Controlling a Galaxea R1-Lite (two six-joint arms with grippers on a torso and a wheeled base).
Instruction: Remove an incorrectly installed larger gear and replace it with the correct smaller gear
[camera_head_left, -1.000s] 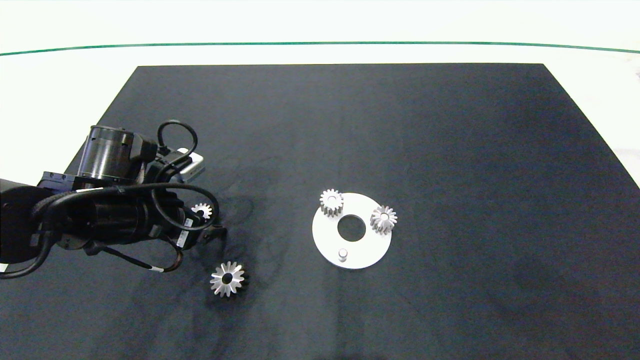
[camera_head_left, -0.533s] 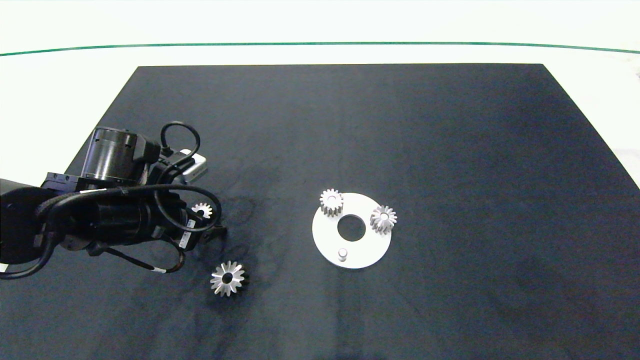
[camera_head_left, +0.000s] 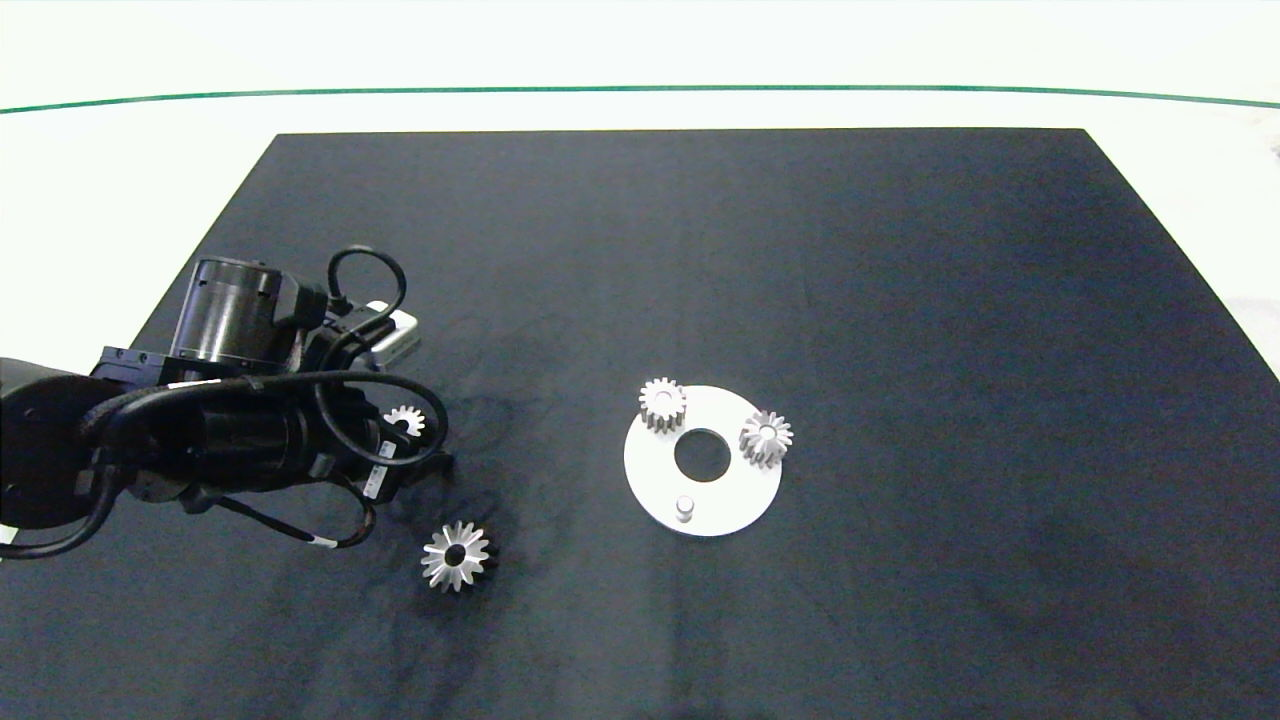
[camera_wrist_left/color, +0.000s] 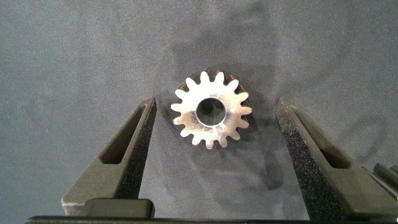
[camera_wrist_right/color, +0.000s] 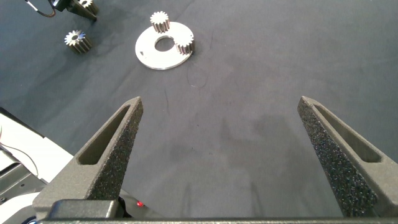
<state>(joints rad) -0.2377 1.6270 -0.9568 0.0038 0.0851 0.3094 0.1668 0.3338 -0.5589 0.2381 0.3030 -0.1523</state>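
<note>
Left gripper (camera_wrist_left/color: 211, 155) is hovering over the dark mat (camera_head_left: 700, 250) on the desk, well to the left of the white disc (camera_head_left: 655, 480). Its fingers (camera_wrist_left/color: 127, 155) are spread wide, one on each side of the smaller gear (camera_wrist_left/color: 211, 116), not touching it. The gear is lying flat on the mat with its centre hole facing up.

The larger gear (camera_head_left: 456, 556) is lying loose on the mat, nearer the front edge than the gripper and left of the disc. It looks already removed.

The disc is carrying two small gears (camera_head_left: 663, 404) on its far side and one bare peg (camera_head_left: 685, 509) on its near side. That peg is, by my reading, where the smaller gear is going.

Step in hand, as I judge it: closing on the smaller gear. To do it well:
- keep the gear centred between the fingers so both pads meet the teeth together
- drop low enough to catch its dark side wall, not just the top rim
- close slowly, since a short smooth metal piece could skid or tip on the mat
- lift straight, keeping the hole level for the peg

Right gripper (camera_wrist_right/color: 221, 155) is parked high, well right of the disc, fingers spread, holding nothing.
</note>
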